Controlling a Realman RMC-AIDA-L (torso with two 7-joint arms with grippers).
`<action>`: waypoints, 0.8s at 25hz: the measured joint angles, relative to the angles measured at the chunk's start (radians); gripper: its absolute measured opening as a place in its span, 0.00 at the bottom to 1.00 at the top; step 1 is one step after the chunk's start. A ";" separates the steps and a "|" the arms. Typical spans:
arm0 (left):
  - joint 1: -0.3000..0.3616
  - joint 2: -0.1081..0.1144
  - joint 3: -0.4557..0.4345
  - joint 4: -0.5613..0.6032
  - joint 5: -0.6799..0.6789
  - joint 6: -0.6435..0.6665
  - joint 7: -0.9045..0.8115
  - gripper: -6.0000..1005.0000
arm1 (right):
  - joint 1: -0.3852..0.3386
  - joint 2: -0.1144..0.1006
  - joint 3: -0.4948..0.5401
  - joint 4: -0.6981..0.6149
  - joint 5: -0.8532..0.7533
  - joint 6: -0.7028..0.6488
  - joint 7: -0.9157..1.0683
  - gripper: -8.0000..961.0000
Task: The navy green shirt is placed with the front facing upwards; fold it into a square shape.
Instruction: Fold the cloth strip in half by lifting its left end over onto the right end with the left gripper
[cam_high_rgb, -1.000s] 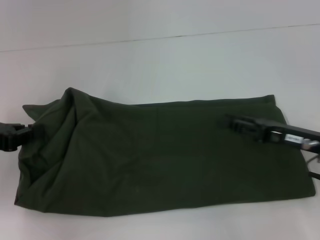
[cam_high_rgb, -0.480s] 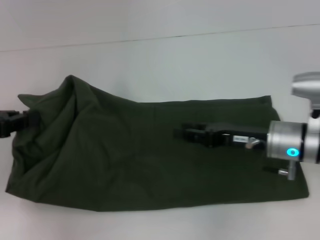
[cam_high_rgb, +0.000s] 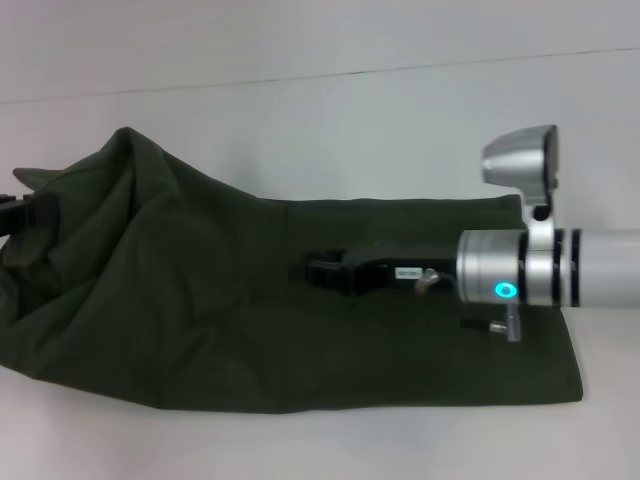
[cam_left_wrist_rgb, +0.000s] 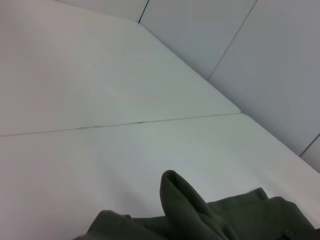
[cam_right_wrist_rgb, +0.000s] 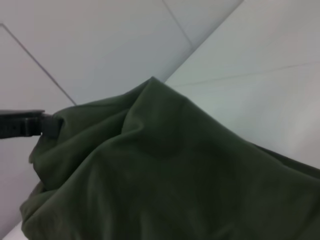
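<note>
White table (cam_high_rgb: 320, 110) carrying shirt (cam_high_rgb: 200, 310), bunching toward left edge. Your right gripper (cam_high_rgb: 318, 272) is sliding further left over cloth; finger state unclear. Your left gripper (cam_high_rgb: 12, 215) is clamping raised hem, lifting for crosswise fold.

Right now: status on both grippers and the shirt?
Left gripper at shirt's left edge, cloth bunched and lifted there. Right gripper over mid-shirt. Navy green shirt folded to a long band, not square. Nothing in the way.
</note>
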 joint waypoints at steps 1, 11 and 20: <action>-0.002 0.001 0.000 0.000 0.000 0.001 -0.001 0.05 | 0.012 0.001 -0.002 0.013 -0.001 0.009 -0.006 0.42; -0.014 0.015 -0.022 0.000 -0.030 0.058 -0.004 0.05 | 0.125 0.008 -0.012 0.105 -0.001 0.091 -0.046 0.13; -0.012 0.021 -0.056 0.000 -0.042 0.114 -0.007 0.05 | 0.216 0.011 -0.017 0.158 -0.002 0.183 -0.046 0.05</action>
